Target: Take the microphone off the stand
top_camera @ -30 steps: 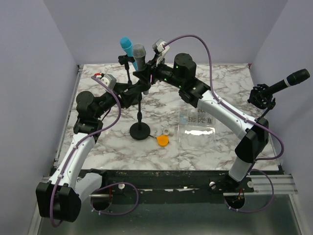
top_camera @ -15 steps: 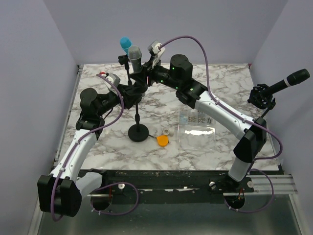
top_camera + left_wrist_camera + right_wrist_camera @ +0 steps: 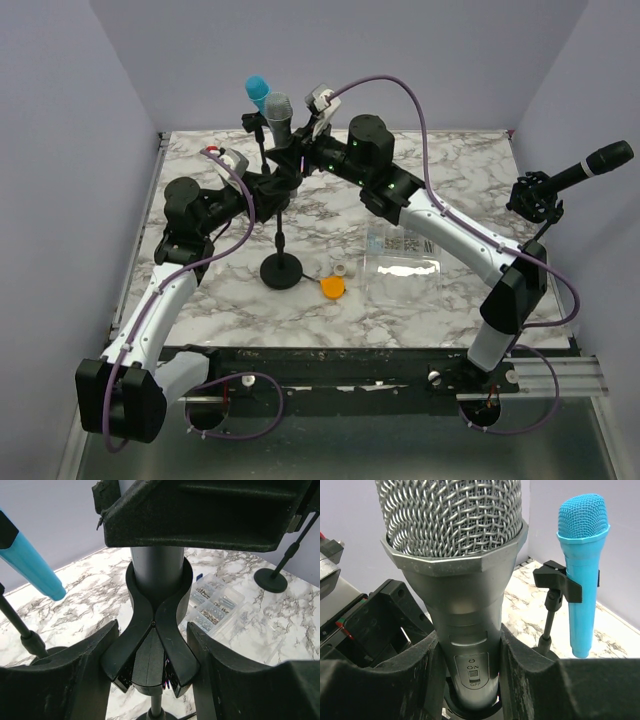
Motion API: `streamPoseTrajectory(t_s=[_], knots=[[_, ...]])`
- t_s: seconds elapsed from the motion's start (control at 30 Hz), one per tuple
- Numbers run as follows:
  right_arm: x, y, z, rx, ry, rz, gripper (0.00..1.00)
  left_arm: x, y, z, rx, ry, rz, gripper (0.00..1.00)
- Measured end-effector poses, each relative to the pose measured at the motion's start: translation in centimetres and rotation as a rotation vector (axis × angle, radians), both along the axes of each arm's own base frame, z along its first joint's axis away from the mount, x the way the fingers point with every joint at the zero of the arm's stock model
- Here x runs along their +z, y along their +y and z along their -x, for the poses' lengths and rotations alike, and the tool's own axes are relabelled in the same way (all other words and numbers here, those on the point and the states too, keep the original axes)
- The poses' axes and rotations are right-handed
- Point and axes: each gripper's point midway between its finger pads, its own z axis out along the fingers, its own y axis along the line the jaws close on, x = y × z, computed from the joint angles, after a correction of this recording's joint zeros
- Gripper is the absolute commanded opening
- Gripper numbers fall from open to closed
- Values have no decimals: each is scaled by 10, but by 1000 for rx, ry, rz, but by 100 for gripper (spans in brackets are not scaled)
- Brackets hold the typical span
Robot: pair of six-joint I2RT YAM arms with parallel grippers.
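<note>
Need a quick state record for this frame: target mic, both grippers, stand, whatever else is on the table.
target: gray microphone, upright in the clip, not yet out
stand: base on the marble table
right arm: right gripper closed on the gray microphone's body, below the grille
left arm: left gripper closed on the clip, under the microphone
other mics: blue microphone clipped on its own stand behind; black microphone on a stand at the right edge
loose items: orange cap, clear parts box

top: high, near side, looking down | wrists: very close | all share microphone [image 3: 279, 112]
</note>
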Motion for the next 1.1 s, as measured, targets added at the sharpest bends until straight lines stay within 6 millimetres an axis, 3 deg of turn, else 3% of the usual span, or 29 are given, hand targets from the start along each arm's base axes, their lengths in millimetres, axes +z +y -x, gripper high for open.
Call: streamPoseTrajectory(t_s=[0.5,0.77,1.1], knots=[[19,-10,-1,-74,-15,-37,1,11,0,-1,4,-62,-1,0],[36,-1,21,83,-149,87,1,24,-1,-1,-4,-108,2,0],[24,4,26,133,-233,175,1,3,-6,-7,-39,-51,-19,0]])
